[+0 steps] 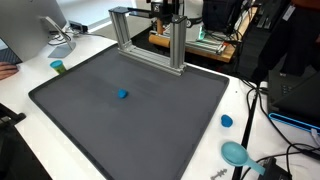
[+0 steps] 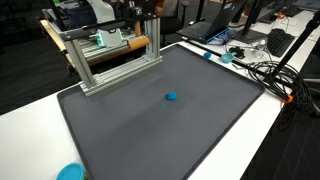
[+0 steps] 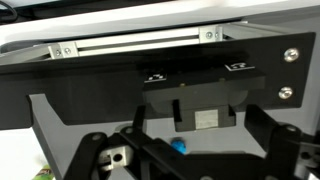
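Blue block (image 1: pixel 123 95) sits alone near the middle of the dark grey mat (image 1: pixel 90 125), flat on it, nothing touching it. Both exterior views show the same spot (image 2: pixel 172 97). It's small and solid-looking, with a saturated blue, smooth surface. Exact shape is too small to resolve.

Edges/clearance:
- The mat is a big rounded-corner rectangle with a matte, slightly grainy surface and a thin raised border, laid on a white table (image 1: pixel 55 140).
- There's open mat on every side of the block, well apart from all four borders.
- Only obstruction on the mat: an aluminium extrusion frame (image 1: pixel 150 40) standing along the far edge. It has square-section silver posts and a crossbar, and is well clear of the block.
- Off the mat: a green cup (image 1: pixel 58 67) by one corner, and a rounded blue lump (image 1: pixel 227 121) and a teal scoop along the opposite side. Black cables (image 2: pixel 265 70) trail over the white table there.

Gripper (image 3: pixel 195 165): seen in the wrist view and at the top edge of the second exterior view. Black linkages sit at lower left and lower right with a wide gap between them, so the fingers are apart and hold nothing. The block shows as a blue speck (image 3: pixel 178 145) in that gap, not touching either side. The frame's crossbar (image 3: pixel 140 45) runs across the top of that view. In the first exterior view the gripper is out of sight.
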`<state>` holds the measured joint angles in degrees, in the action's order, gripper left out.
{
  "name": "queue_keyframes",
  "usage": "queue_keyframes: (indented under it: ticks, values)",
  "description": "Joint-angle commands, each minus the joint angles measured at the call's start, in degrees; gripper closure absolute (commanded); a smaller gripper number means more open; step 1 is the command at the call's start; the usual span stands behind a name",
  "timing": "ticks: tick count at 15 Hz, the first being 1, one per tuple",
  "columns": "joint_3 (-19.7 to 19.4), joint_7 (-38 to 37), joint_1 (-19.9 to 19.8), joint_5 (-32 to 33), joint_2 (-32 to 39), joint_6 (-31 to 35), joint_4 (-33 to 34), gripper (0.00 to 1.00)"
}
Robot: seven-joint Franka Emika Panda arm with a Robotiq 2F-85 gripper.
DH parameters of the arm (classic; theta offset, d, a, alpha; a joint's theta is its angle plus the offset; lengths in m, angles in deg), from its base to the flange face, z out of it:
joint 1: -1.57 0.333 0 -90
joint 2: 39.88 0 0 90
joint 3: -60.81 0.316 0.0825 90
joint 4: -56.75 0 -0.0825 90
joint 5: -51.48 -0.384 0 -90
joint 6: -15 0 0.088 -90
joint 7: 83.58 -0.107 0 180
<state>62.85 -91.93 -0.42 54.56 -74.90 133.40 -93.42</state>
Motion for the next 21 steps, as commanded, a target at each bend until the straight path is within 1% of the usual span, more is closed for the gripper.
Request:
queue_keyframes:
  ticks: [1, 5, 13, 14, 15, 18, 19, 20, 21]
  values:
    - [-1.1, 3.3, 1.8, -1.9, -3.1, 2.6, -3.4, 0.0]
    - [-1.6, 5.9, 3.0, -3.3, -3.6, 4.9, -5.1, 0.0]
    - [-1.0, 3.4, 1.9, -3.2, -4.3, 8.4, -6.9, 0.0]
    - [-1.1, 3.4, 1.8, -3.1, -4.6, 8.9, -7.2, 0.02]
    - [-1.1, 3.0, 1.6, -3.1, -4.7, 9.3, -7.4, 0.08]
    - [-0.9, 2.6, 0.9, -2.5, -5.4, 8.9, -7.9, 0.17]
    - [-0.9, 2.4, 0.7, -2.4, -5.7, 8.5, -8.0, 0.13]
    - [-0.9, 2.5, 0.6, -2.3, -6.1, 8.2, -8.2, 0.15]
    - [-0.7, 2.5, 0.4, -2.2, -6.5, 8.0, -8.5, 0.15]
